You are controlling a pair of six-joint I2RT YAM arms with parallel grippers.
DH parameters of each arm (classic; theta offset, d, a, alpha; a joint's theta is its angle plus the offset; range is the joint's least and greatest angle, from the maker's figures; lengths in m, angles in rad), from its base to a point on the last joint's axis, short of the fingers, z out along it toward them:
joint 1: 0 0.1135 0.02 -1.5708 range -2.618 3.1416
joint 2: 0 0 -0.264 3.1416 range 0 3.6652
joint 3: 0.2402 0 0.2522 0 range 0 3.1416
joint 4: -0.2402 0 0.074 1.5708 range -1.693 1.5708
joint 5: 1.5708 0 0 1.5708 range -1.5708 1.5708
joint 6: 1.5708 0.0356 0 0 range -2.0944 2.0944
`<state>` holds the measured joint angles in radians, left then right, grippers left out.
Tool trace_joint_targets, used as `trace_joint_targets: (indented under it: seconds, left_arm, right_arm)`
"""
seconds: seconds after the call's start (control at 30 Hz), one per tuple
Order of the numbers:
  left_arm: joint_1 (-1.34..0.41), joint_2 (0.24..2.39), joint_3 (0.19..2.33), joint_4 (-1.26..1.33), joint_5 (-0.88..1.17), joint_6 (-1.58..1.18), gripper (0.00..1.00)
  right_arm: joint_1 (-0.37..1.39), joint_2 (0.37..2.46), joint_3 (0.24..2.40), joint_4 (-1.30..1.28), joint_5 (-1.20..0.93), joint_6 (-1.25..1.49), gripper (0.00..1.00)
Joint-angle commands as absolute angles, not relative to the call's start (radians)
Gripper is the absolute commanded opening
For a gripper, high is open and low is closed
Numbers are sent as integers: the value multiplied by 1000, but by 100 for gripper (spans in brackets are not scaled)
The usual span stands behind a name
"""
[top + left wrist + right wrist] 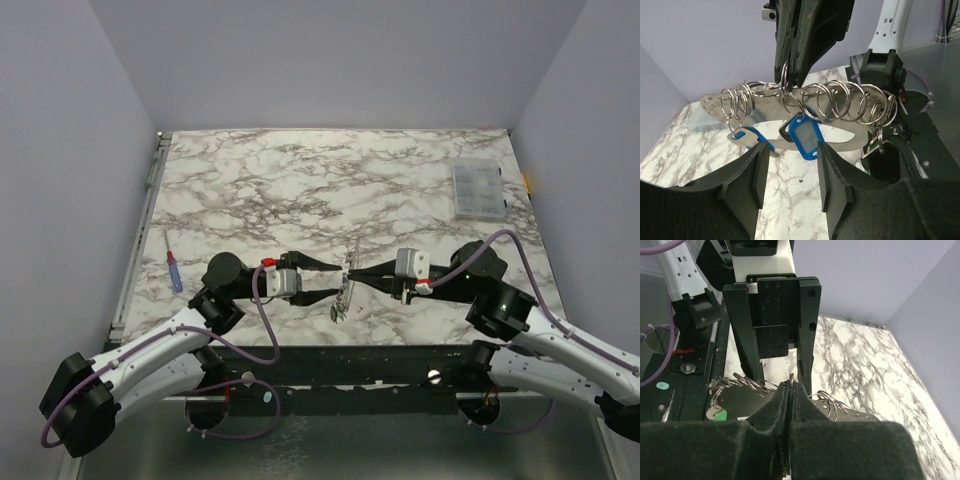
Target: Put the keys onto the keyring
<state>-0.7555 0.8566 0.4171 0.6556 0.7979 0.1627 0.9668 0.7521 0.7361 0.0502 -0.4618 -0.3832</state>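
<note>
Over the marble table, the two arms meet fingertip to fingertip. The right gripper is clenched on the upper edge of the keyring, holding it on edge. The left gripper stands spread and empty, its fingers either side of a blue key tag hanging among the split rings. This tag looks threaded. Next, the left gripper should close on it without snagging a ring.

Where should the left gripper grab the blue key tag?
Probably pinch the blue key tag by its free lower end, advancing the left gripper straight ahead: it hangs below the keyring, level with the open gap; the right gripper blocks the top.
</note>
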Motion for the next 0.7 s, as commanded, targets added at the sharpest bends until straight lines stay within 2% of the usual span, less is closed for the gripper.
trace_joint_targets:
  seconds: [0.0, 0.2, 0.3, 0.43, 0.57, 0.67]
  left_arm:
    - [-774, 878, 430, 728, 838, 104, 49]
    - [-782, 892, 410, 825, 837, 23, 48]
    - [-783, 898, 407, 841, 842, 11, 37]
    - [-785, 913, 407, 844, 834, 8, 12]
    - [-785, 914, 401, 844, 802, 15, 0]
    - [-785, 899, 394, 837, 772, 32, 0]
  right_arm:
    - [971, 761, 778, 64, -492, -378, 1]
    - [971, 785, 790, 77, -506, -378, 1]
    - [971, 791, 794, 85, -512, -374, 1]
    - [971, 790, 801, 82, -515, -372, 1]
    - [971, 780, 804, 70, -505, -370, 1]
    - [971, 770, 801, 59, -494, -369, 1]
